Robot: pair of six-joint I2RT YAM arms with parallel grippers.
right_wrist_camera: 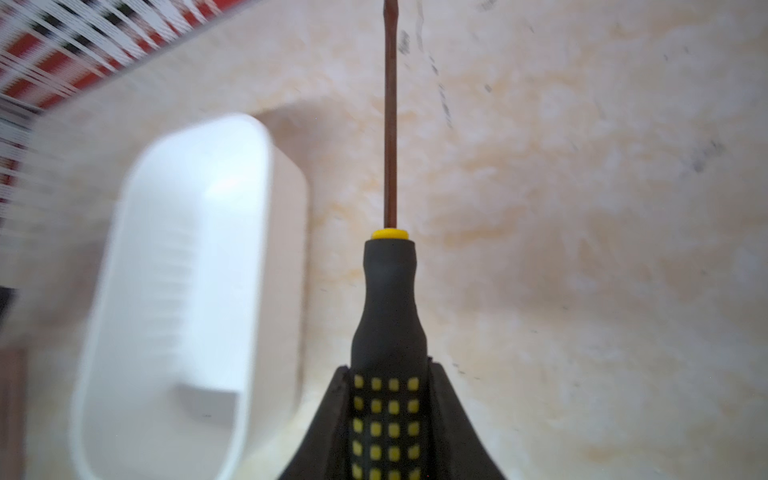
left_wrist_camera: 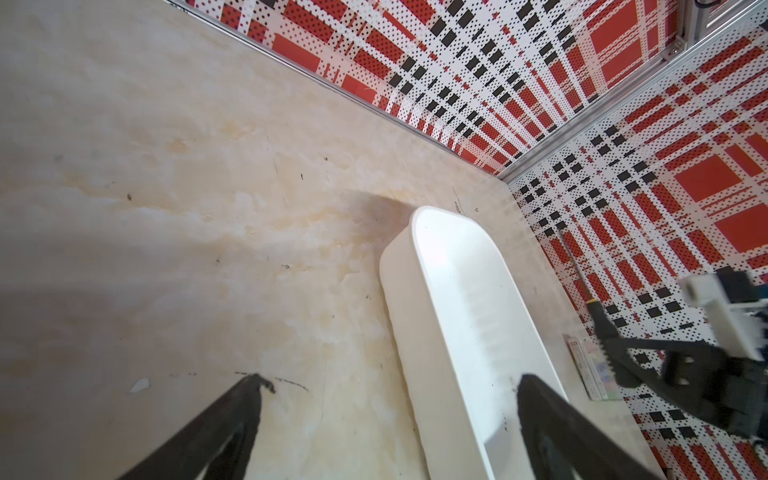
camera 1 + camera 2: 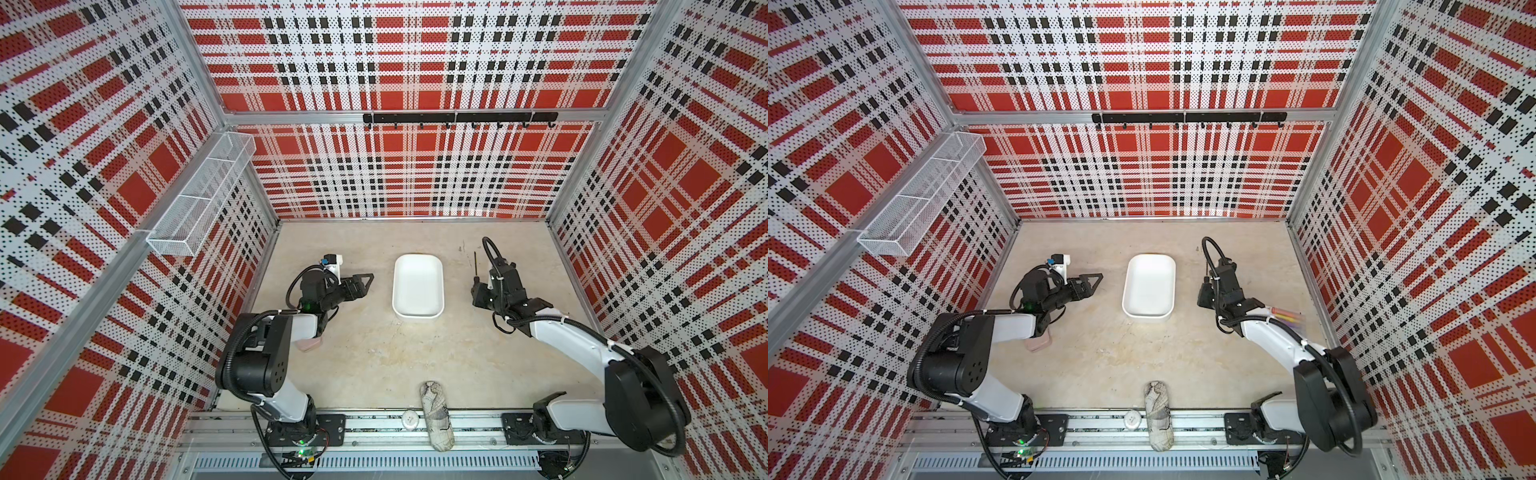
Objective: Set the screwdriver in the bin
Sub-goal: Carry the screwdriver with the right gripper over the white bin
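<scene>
Your left arm sits folded on its own side, elbow bent sharply and forearm running toward the middle. The left claw points toward the centre, and its fingers stand wide apart with nothing between them. Your right arm reaches in from its side with the forearm stretched inward and the wrist turned, so the right claw points away from the bases. Its jaws are clamped tight on the handle of the screwdriver, whose shaft runs straight out ahead in line with the claw.
</scene>
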